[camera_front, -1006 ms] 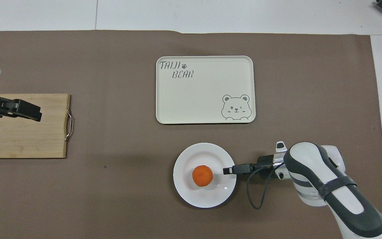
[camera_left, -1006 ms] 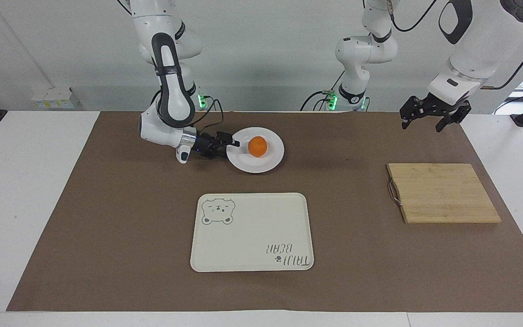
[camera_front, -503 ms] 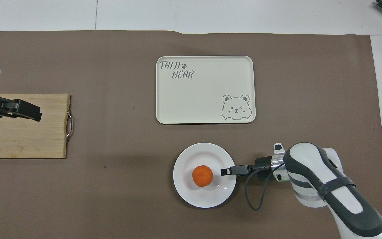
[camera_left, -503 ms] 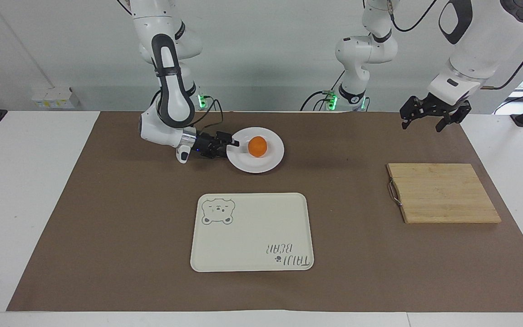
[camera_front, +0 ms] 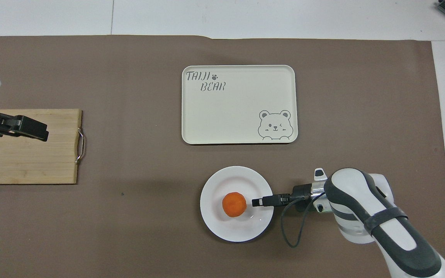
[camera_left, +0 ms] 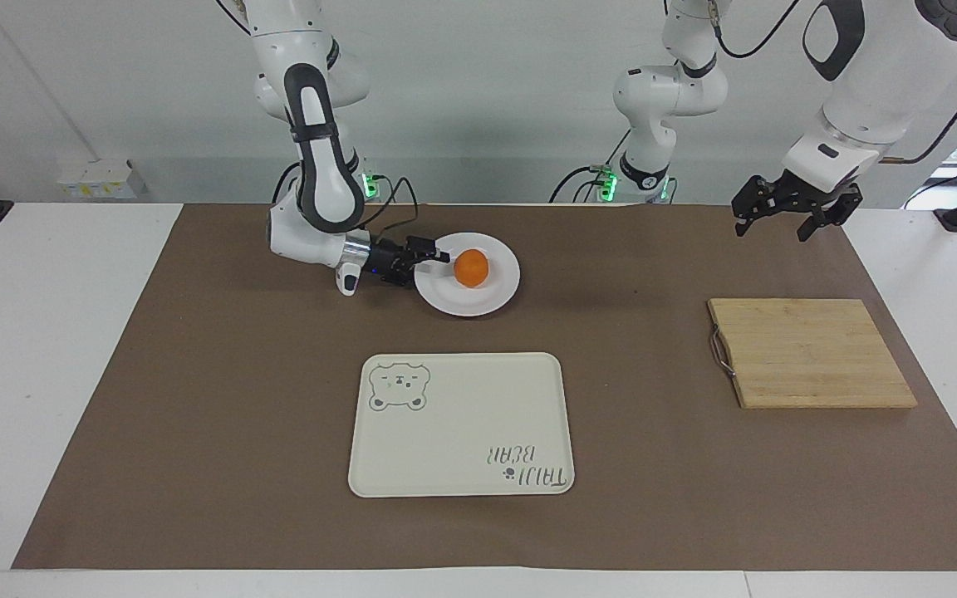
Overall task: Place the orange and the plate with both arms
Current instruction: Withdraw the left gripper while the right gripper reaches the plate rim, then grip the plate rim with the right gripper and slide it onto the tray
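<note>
Plate [camera_left: 491, 292] with orange [camera_left: 471, 267] | right claw [camera_left: 437, 258] closing on rim, level, nearer arm | left claw [camera_left: 786, 218] parted, empty, waiting above bench [camera_left: 196, 415]

1. We see the orange [camera_left: 471, 268] lying in the plate [camera_left: 488, 301]
2. The plate sits on the tabletop [camera_left: 196, 415], nearer to the robots than the tray [camera_left: 460, 432]
3. The cutting board [camera_left: 811, 353] lies toward the left arm's end, well apart from the tray
4. The right gripper [camera_left: 433, 258] reaches over the plate's rim beside the orange
5. The left gripper [camera_left: 786, 218] hangs above the tabletop near the cutting board
</note>
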Controlling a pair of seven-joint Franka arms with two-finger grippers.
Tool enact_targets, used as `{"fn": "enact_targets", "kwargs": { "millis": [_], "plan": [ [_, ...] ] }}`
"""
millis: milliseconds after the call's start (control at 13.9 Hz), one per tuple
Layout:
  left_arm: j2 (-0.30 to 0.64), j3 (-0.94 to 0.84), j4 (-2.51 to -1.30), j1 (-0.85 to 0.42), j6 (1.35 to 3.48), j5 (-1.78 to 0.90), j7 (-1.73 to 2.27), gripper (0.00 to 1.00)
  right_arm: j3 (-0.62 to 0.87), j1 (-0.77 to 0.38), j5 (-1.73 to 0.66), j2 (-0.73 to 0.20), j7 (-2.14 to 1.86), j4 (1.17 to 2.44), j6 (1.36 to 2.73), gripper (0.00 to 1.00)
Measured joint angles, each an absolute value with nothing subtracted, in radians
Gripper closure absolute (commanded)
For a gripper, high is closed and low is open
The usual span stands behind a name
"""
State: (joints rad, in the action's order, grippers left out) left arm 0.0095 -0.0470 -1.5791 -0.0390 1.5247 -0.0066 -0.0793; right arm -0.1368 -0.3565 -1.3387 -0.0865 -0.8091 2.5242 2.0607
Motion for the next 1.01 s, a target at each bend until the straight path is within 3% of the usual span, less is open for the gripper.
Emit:
{"fn": "enact_targets", "kwargs": {
  "millis": [647, 1006],
  "plan": [
    [0.009, -0.047, -1.579, -0.039, 1.525, -0.007, -0.079, 0.0, -0.138, -0.352, -1.348, -0.092, -0.894, 2.517, 2.067, 1.0],
    [0.009, -0.047, -1.579, -0.039, 1.525, -0.007, -0.079, 0.0, -0.139, -0.35, -1.357, -0.154, -0.871, 2.373, 2.067, 1.0]
  ]
}}
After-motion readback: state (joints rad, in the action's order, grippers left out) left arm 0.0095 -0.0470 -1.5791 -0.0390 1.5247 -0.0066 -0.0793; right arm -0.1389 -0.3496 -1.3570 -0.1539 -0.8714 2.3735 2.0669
